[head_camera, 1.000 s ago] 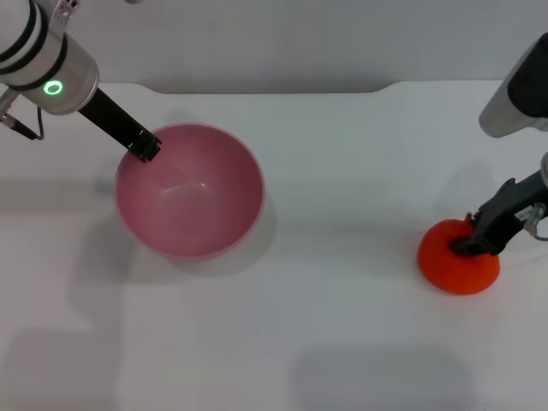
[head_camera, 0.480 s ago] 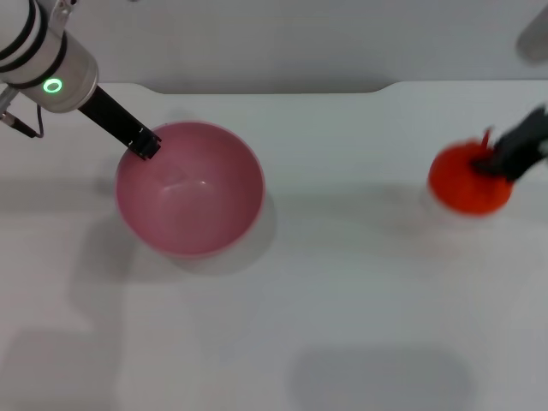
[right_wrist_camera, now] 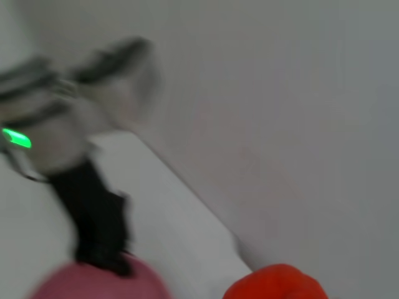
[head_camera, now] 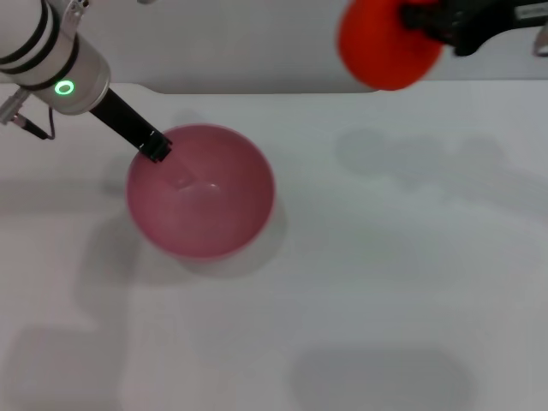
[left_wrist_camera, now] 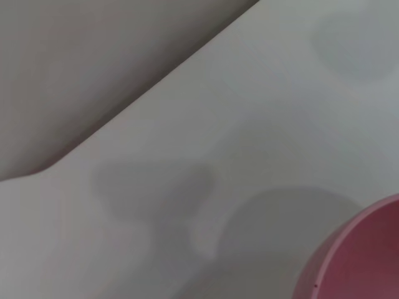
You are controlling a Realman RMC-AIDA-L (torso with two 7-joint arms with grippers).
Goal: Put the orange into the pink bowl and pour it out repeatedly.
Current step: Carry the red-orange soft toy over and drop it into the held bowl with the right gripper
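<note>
Head view shows the right gripper (head_camera: 421,19) high at the far edge, above the white table (head_camera: 368,282), its black fingers clamped on the orange (head_camera: 383,44), which hangs in the air well apart from the pink bowl (head_camera: 201,190). That bowl sits upright on the table toward the left side, with nothing inside it. The left gripper (head_camera: 155,147) reaches down from the silver arm with the green light ring and is closed on the bowl's far-left rim. From the right wrist view, the orange (right_wrist_camera: 277,283) shows at the edge of the picture, with the left gripper (right_wrist_camera: 103,252) farther off, pinching the bowl's (right_wrist_camera: 100,283) rim. The left wrist view catches only a curve of the bowl (left_wrist_camera: 361,261) and bare table (left_wrist_camera: 206,156).
</note>
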